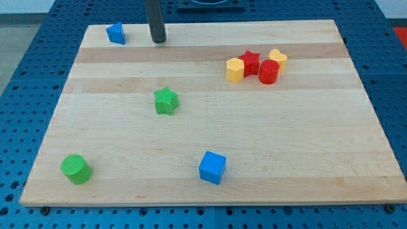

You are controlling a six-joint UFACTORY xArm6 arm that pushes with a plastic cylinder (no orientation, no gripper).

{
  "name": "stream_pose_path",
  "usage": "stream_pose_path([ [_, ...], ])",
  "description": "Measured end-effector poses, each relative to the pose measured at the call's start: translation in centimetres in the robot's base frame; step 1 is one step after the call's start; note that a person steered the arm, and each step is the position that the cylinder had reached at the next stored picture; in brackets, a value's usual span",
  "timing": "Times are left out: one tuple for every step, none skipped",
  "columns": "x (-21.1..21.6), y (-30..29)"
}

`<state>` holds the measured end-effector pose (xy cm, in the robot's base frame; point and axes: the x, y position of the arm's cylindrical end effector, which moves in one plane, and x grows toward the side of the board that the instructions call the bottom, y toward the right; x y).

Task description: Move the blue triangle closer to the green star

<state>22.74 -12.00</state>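
Observation:
The blue triangle (116, 33) sits near the board's top left corner. The green star (165, 100) lies left of the board's middle, well below and to the right of the triangle. My tip (158, 41) rests on the board near the top edge, a short way to the right of the blue triangle and apart from it. The rod rises out of the view's top.
A blue cube (212, 167) lies at the bottom centre and a green cylinder (76, 169) at the bottom left. A cluster at the upper right holds a yellow block (235, 70), a red star (250, 62), a red cylinder (268, 72) and a yellow heart (278, 58).

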Motion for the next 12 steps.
stream_pose_path([
  [-3.3, -1.0],
  [-3.6, -2.3],
  [-3.6, -4.8],
  [-3.6, -8.6],
  [-3.6, -11.1],
  [-3.6, -12.5],
  [-3.1, -13.4],
  [-2.1, -13.3],
  [-0.5, -12.8],
  [0.5, -11.1],
  [0.5, -8.9],
  [0.5, -6.5],
])
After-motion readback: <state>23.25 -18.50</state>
